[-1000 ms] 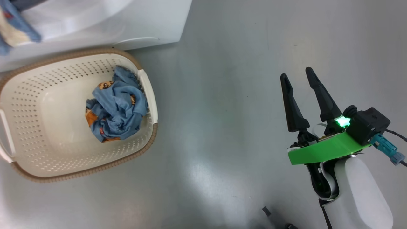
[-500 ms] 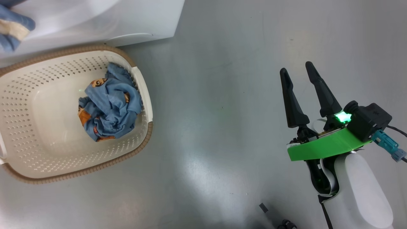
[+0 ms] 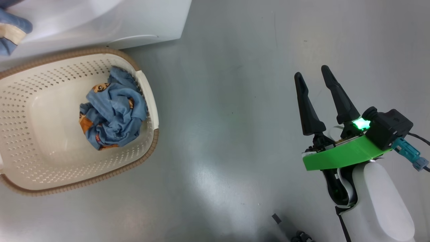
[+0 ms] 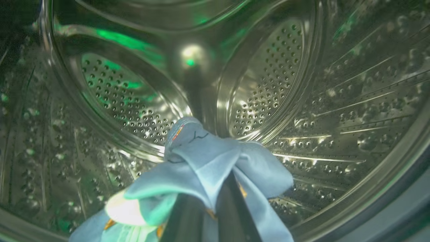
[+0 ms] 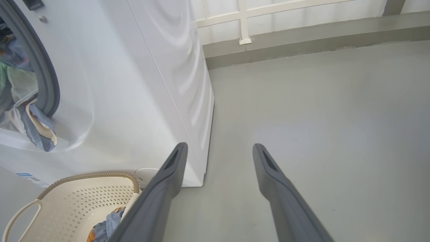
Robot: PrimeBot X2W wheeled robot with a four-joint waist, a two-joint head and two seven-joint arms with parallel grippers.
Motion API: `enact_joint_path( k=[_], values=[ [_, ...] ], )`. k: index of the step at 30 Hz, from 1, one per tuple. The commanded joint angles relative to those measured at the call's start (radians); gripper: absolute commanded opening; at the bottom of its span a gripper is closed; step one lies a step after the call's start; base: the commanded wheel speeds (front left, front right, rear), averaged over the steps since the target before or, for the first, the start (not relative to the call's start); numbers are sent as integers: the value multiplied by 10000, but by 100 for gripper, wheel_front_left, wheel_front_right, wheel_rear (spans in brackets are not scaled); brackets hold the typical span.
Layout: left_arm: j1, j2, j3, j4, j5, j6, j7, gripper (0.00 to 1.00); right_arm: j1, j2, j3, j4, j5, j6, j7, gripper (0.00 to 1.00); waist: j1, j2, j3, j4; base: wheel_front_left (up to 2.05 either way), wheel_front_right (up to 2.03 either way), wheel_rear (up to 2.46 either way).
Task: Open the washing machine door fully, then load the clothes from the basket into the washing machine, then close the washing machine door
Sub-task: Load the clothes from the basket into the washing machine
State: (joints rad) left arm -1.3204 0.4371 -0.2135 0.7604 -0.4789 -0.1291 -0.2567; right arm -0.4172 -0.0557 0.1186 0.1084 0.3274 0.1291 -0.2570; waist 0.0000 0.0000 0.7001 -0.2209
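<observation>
My left gripper (image 4: 209, 205) is inside the washing machine's perforated steel drum (image 4: 268, 87), shut on a light-blue bundle of clothes (image 4: 208, 158) that drapes over its fingers. Part of that bundle hangs over the grey gasket (image 5: 47, 84) at the opening (image 5: 37, 127) and shows at the head view's top left (image 3: 10, 30). A second bundle of clothes (image 3: 111, 114) lies in the cream basket (image 3: 50, 168) on the floor in front of the white washing machine (image 3: 111, 20). My right gripper (image 3: 312, 72) hangs open over bare floor, well right of the basket. The washing machine door is out of view.
Grey floor (image 3: 228, 117) stretches between the basket and my right arm. In the right wrist view the machine's side panel (image 5: 174, 77) faces a wall base and white railing (image 5: 245, 23). A small dark object (image 3: 278, 218) lies on the floor near the bottom edge.
The head camera has shifted, so basket and machine sit further left in the picture. The blue cloth at the top left shows less. My right gripper stays open.
</observation>
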Motion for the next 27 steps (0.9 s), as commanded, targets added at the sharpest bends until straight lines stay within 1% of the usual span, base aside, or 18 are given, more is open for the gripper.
enact_joint_path(
  k=[1, 4, 5, 6, 14, 22, 27],
  values=[
    [-177, 571, 72, -450, 110, -15, -51, 0, 75, 55, 242, -248, 211, 16, -48, 100, 0, 0, 29, -35, 0, 0, 0],
    [-107, 556, -36, -444, 168, -15, -51, 0, 55, 55, 279, -236, 251, 16, -48, 100, 0, 0, 24, -94, 0, 0, 0],
    [-107, 560, -60, -341, 172, -15, -51, 38, 60, 55, 281, -237, 260, 16, -48, 100, 0, 0, 17, -108, 0, 0, 0],
    [-123, 558, -64, -213, 162, -15, -51, 100, 69, 55, 283, -240, 269, 16, -48, 100, 0, 0, 11, -124, 0, 0, 0],
    [-152, 488, -71, 19, 122, -15, -51, 100, 128, 55, 257, -256, 325, 16, -48, 100, 0, 0, -10, -164, 0, 0, 0],
    [7, 412, 75, -104, 47, -15, -51, 100, 79, 55, 291, -243, 327, 16, -48, 100, 0, 0, -44, -124, 0, 0, 0],
    [389, 297, 406, -268, -75, -15, -51, 100, 114, 55, 269, -205, 277, 16, -48, 100, 0, 0, -144, -56, 0, 0, 0]
  ],
)
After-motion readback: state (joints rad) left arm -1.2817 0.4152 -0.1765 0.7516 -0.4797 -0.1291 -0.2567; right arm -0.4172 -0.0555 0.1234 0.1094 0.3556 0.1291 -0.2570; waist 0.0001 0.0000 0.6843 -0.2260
